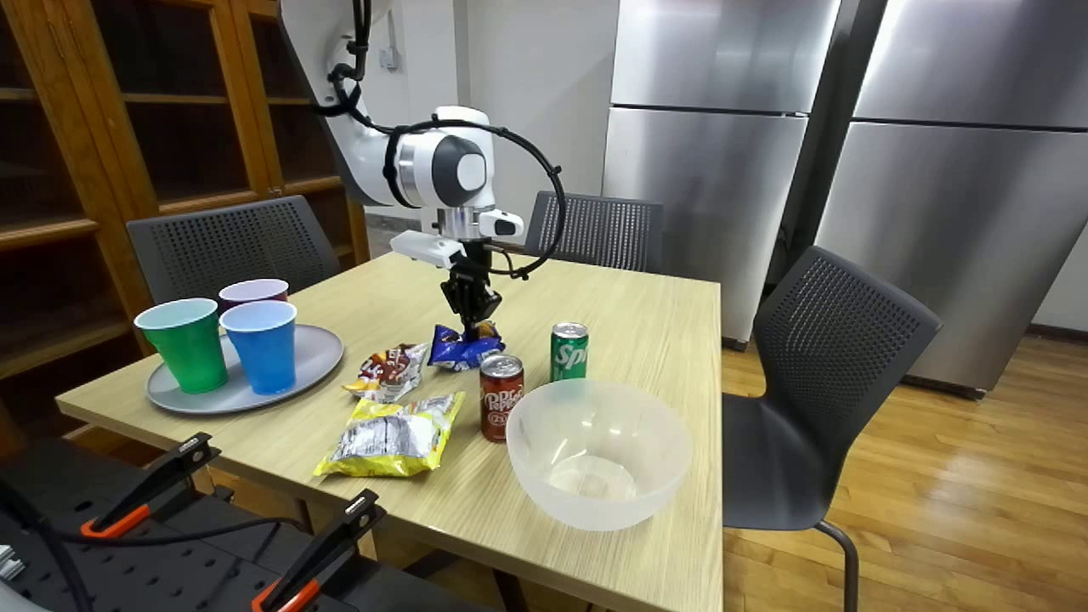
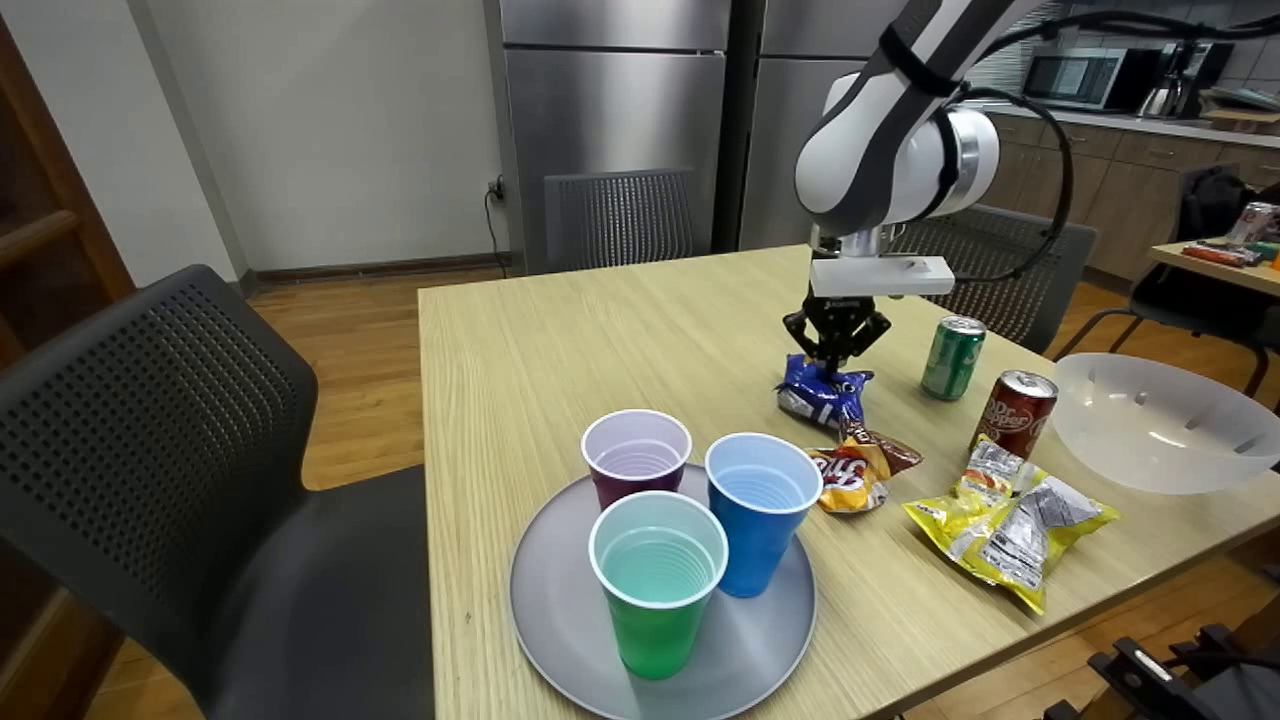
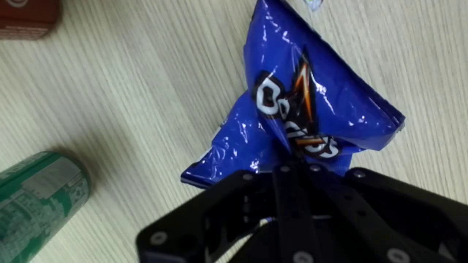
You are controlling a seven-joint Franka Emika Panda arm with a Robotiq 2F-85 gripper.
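Note:
A crumpled blue chip bag (image 3: 325, 98) lies on the table, its lettering folded into a crease. My gripper (image 3: 298, 164) points down onto it, shut, with the bag pinched up between the fingers; the fingertips are hidden in the film. In both exterior views the gripper (image 1: 470, 331) (image 2: 830, 366) meets the top of the blue bag (image 1: 450, 353) (image 2: 812, 398), which still rests on the tabletop. Close beside it is an orange and brown snack bag (image 1: 389, 374) (image 2: 850, 477). A green Sprite can (image 1: 569, 353) (image 3: 44, 204) stands nearby.
An upright Dr Pepper can (image 1: 501, 399), a yellow snack bag (image 1: 387, 438) and a frosted bowl (image 1: 595, 506) stand toward one table edge. A grey plate (image 2: 545, 600) carries a green cup (image 2: 657, 620), a blue cup (image 2: 755, 530) and a purple cup (image 2: 637, 450). Chairs surround the table.

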